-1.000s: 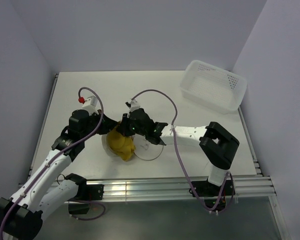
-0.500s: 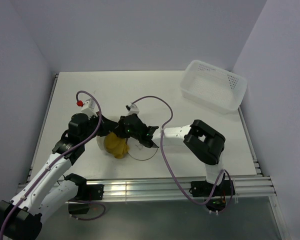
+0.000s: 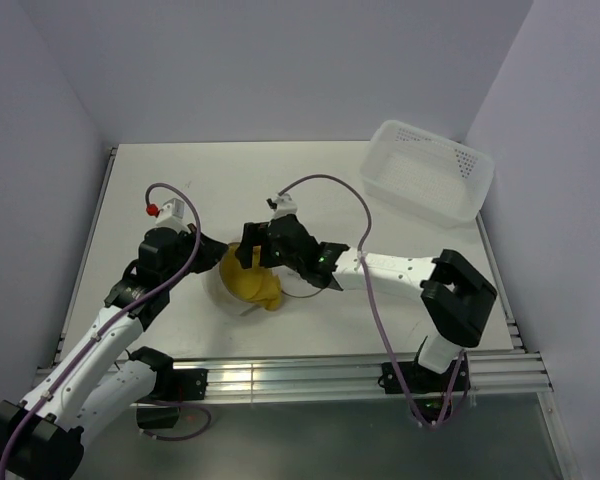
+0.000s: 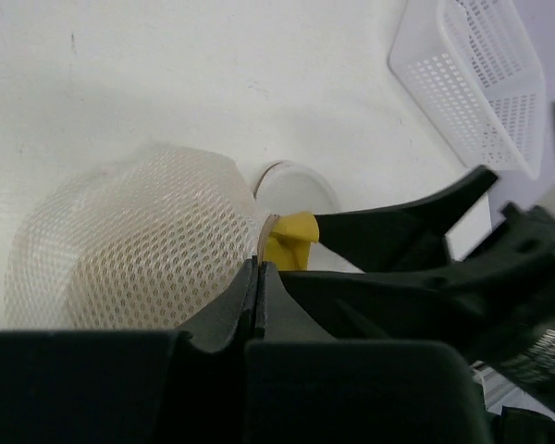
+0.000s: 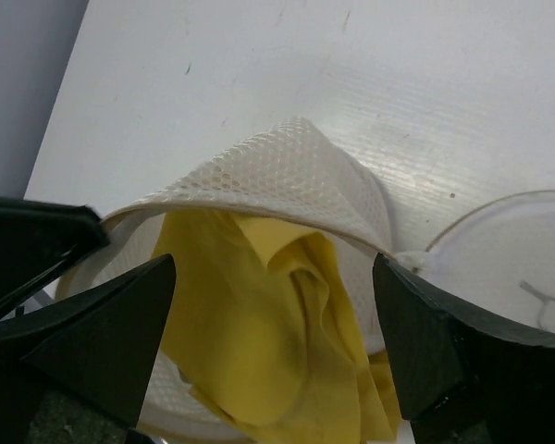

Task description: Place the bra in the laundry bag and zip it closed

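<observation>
My right gripper (image 5: 273, 277) hung spread wide just above the bra (image 5: 259, 342) — bunched, spilling from the laundry bag (image 5: 287, 176) — whose rim my left gripper (image 4: 261, 277) pinched.

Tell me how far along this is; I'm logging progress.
Done: the bra sits mostly inside the laundry bag, one fold spilling over the rim. In hand: the left gripper pinches the bag's rim; the right gripper hangs over it, jaws open. Left: tuck the fold, shut the flap lid, zip.

white table (image 3: 280, 185), pale lilac walls (image 3: 280, 60)
</observation>
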### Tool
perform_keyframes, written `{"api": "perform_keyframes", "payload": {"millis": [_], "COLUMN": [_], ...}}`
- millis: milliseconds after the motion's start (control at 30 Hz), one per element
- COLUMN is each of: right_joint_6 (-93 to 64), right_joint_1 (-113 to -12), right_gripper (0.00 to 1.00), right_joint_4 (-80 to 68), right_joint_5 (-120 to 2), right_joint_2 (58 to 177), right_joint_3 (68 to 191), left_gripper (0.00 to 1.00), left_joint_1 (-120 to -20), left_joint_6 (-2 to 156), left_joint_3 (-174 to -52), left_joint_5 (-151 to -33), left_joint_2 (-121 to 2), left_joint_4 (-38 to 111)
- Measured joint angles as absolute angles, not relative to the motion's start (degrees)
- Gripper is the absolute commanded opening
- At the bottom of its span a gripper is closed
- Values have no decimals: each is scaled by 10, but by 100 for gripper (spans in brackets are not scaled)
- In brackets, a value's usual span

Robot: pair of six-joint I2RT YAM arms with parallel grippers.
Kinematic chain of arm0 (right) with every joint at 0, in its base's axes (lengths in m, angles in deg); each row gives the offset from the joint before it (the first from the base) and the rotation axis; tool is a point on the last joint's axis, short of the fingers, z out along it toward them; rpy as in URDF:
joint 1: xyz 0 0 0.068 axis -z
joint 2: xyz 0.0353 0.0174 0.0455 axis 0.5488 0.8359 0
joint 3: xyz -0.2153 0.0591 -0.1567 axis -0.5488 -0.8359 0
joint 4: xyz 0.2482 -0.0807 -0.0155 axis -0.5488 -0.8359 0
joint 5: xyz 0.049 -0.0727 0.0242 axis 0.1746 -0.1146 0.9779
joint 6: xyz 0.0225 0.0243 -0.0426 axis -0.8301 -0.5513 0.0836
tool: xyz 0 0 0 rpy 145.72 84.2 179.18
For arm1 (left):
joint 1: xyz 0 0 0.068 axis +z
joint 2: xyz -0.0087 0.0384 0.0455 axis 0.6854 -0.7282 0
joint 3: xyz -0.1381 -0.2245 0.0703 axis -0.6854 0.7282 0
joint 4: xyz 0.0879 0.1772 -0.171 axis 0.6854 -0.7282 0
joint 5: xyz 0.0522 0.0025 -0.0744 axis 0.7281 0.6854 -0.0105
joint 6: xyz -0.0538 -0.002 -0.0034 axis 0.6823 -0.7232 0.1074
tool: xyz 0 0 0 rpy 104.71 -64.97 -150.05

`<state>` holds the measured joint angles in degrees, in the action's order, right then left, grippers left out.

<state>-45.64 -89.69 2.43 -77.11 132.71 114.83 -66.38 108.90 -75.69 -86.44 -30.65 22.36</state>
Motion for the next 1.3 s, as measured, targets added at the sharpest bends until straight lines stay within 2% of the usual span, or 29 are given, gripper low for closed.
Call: {"api": "perform_keyframes", "payload": {"millis": [133,233,333,367,433,533,600,633,767,1033,1133,1167,1200,1267,1300], "right_joint_6": [-427,-415,-415,-416,-423,-429,-429,-428,-422,-412,-411,-411,-411,-411,-412], "right_joint_1": [-885,-877,-863,-850,-825,-788,-776,-773,-756,-748,-748,-748,-749,-749,-749], "right_gripper": [97,90,67,50,40,41,46,52,60,45,34,29,16,0,0], "right_joint_4": [-8,-19,-25,-26,-29,-46,-57,-57,-66,-91,-90,-88,-90,-88,-85], "right_joint_5": [-757,-748,-747,-747,-750,-768,-788,-796,-840,-858,-854,-854,-855,-855,-854], "right_joint_2": [1271,1218,1176,1165,1158,1158,1161,1163,1194,1267,1279,1283,1286,1294,1296], "right_joint_3": [1133,1084,1022,995,956,915,913,914,928,961,969,970,973,980,984], "left_gripper": [0,0,0,0,0,0,0,0,0,0,0,1,4,26,35], "left_joint_1": [-664,-664,-664,-664,-664,-664,-664,-664,-665,-665,-666,-666,-666,-666,-666], "left_joint_6": [1089,1089,1089,1089,1090,1091,1091,1091,1091,1091,1089,1088,1088,1085,1084], "left_joint_3": [-757,-757,-757,-757,-757,-757,-757,-757,-757,-757,-757,-757,-757,-757,-757], "left_joint_5": [-855,-852,-850,-850,-850,-850,-849,-850,-849,-847,-833,-828,-824,-817,-813], "left_joint_2": [-311,-312,-312,-312,-312,-312,-312,-312,-310,-298,-293,-290,-288,-283,-281], "left_joint_4": [223,223,223,223,223,223,223,223,223,223,221,220,218,213,209]}}
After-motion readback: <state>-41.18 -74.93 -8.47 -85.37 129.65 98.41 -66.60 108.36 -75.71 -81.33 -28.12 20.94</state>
